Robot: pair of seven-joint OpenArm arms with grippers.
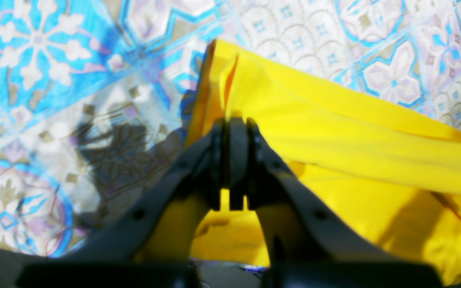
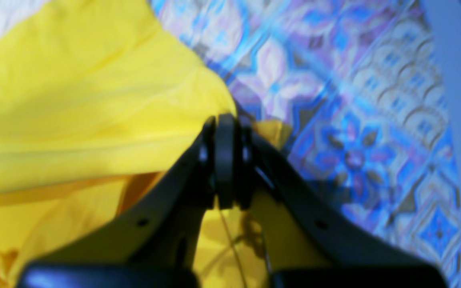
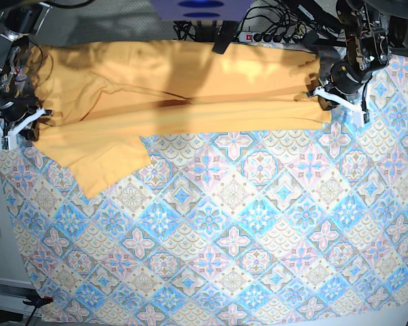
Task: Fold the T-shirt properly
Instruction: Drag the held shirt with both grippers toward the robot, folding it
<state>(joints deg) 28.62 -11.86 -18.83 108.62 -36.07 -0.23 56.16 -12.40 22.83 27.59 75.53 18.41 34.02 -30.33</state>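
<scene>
Tile-patterned cloth (image 3: 224,238) fills everything closest to the base camera, totally bare on that side, and the T-shirt (image 3: 177,102) is way at the far end of that cloth, stretched out sideways in a long band

Both arms have it by the ends, which looks like the whole point: pull it taut so the fold line stays straight and the fabric doesn't bunch. The left gripper (image 1: 233,124) has its jaws pressed together with yellow fabric pinched between them, right at a doubled-over edge of the shirt. The right gripper (image 2: 225,122) is doing the same at the opposite end, jaws clamped tight on a corner with a little flap of yellow poking out past the tips

From the base view the shirt already seems doubled lengthwise, there's a darker crease running along the middle of it. One sleeve or loose corner hangs off the shirt's near edge toward the right arm's end, lying flat on the cloth, so that bit isn't tucked in yet

My guess is they're mid-fold, holding tension before laying it down. Wrist views are blurry so I can't tell how many layers each pinch has
</scene>
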